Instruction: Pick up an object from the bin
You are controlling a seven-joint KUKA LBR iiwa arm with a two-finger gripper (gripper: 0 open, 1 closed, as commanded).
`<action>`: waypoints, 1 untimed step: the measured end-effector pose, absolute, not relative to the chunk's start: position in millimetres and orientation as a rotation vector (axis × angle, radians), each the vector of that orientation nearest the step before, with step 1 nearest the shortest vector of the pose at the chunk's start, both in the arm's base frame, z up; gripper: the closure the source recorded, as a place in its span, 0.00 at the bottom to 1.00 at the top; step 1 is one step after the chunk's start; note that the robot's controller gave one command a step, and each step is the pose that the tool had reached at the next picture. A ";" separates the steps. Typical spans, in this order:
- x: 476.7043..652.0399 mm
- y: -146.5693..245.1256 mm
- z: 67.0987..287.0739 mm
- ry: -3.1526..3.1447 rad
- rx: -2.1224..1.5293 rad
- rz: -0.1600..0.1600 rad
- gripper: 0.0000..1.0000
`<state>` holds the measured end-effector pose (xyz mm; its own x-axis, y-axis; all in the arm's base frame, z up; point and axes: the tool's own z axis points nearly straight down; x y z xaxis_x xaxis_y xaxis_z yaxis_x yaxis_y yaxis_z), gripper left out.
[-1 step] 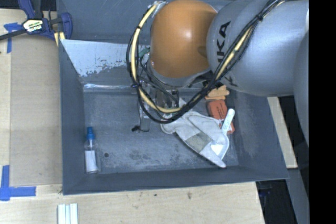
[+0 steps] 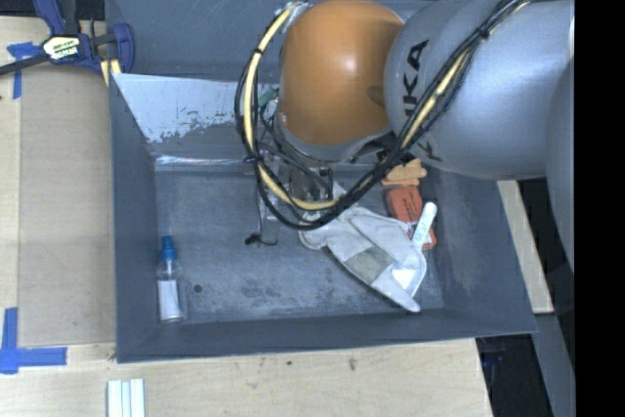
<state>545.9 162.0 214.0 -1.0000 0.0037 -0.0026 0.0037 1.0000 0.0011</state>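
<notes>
Nearest the camera, at the front left of the grey metal bin (image 2: 130, 239): a small clear bottle (image 2: 169, 288) with a blue cap, flat on the floor, cap pointing toward the far wall, well apart from everything else.

Farther in, right of centre: a white crumpled cloth (image 2: 376, 244), possibly a glove, spread loosely on the floor, with a grey patch showing in its folds and one corner reaching toward the front right.

On the cloth's right edge: a white tube (image 2: 426, 224), tilted and touching the fabric. Just behind the tube: a red-orange block (image 2: 400, 201). Behind that again: an orange lump (image 2: 406, 173), partly hidden under the robot.

Level with the cloth, at mid-bin: the gripper (image 2: 266, 228), down low over bare floor, just beside the cloth's left edge. This cloth is the closest thing to it, with the bottle well off to its left. Whether spread or pressed together, and whether touching the floor: cannot tell, with the claw lost among dark shadow and wiring.

Over the gripper: black and yellow cables (image 2: 256, 112) looped round the wrist, under a rounded orange cover (image 2: 337, 73). Reaching in from the right: the silver arm (image 2: 488, 83), black lettering on its side, with more cable strapped along it.

Farthest back, at left: a pale sheet (image 2: 181, 107) with dark scuffs, against the bin's sloped far wall.
</notes>
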 end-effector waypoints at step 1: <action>524.4 141.5 252.8 3.139 -0.160 0.000 0.00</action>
